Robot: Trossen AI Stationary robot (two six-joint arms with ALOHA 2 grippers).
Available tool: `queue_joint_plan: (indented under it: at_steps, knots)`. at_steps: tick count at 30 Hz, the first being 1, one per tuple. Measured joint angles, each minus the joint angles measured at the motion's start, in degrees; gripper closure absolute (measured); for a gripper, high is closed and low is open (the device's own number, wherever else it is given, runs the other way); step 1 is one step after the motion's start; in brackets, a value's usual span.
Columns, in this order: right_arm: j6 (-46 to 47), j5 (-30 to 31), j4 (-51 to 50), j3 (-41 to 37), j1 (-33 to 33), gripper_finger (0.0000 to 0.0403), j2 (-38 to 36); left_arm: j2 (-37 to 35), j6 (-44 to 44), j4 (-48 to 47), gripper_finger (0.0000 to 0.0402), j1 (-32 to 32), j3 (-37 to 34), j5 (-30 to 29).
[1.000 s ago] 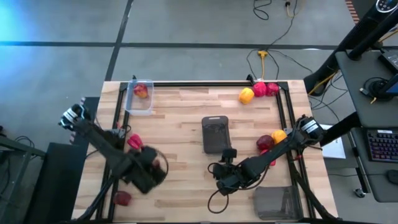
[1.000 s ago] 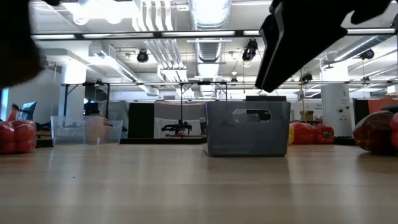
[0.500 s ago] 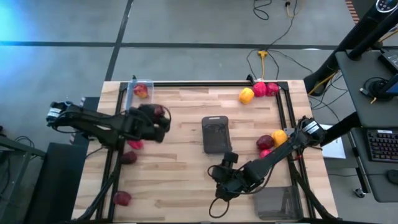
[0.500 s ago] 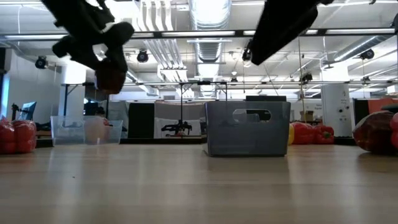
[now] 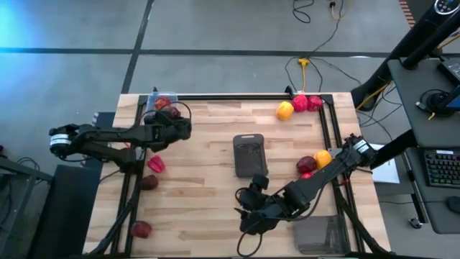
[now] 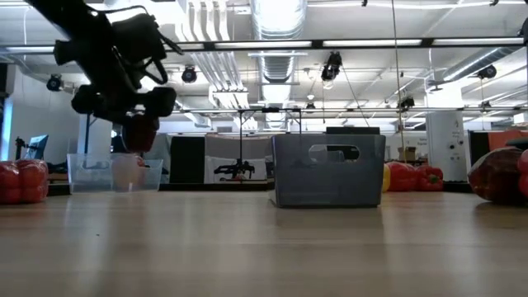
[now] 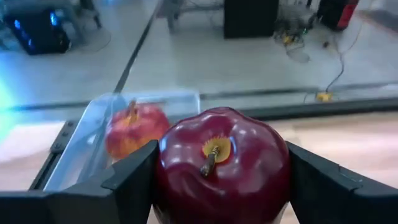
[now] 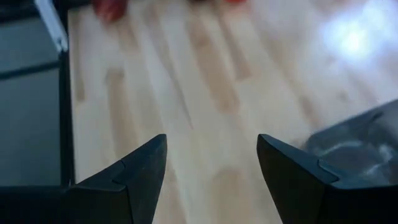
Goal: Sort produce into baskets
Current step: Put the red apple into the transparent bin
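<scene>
My left gripper (image 7: 219,186) is clamped on a dark apple (image 7: 221,163), hanging just short of the clear bin (image 5: 159,113), which lies ahead holding another apple (image 7: 133,127). My right gripper (image 8: 211,180), fingers spread, hovers near the table's front.

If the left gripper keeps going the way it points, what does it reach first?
Probably the clear bin. The left gripper, shut on a dark red apple, points at that bin, which already holds another apple. The high view puts the gripper by the bin's edge; height above it is unclear.
</scene>
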Motion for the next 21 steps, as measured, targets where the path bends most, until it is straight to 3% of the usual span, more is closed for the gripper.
queue_joint_plan:
  at_steps: [4,8,21]
  knots:
    - [-7.1,5.2,-0.1,1.8,-1.5,0.0159,0.0,-0.7,7.2,4.9,0.0124,3.4,-1.1,-2.5]
    - [-11.5,3.3,-0.2,2.3,-3.8,0.016,0.0,-0.7,9.2,3.7,0.0124,7.5,-1.1,-3.1]
    - [-17.2,-5.1,-0.2,2.1,-9.6,0.0149,0.0,5.2,-6.7,4.8,0.0119,16.8,-6.2,3.8]
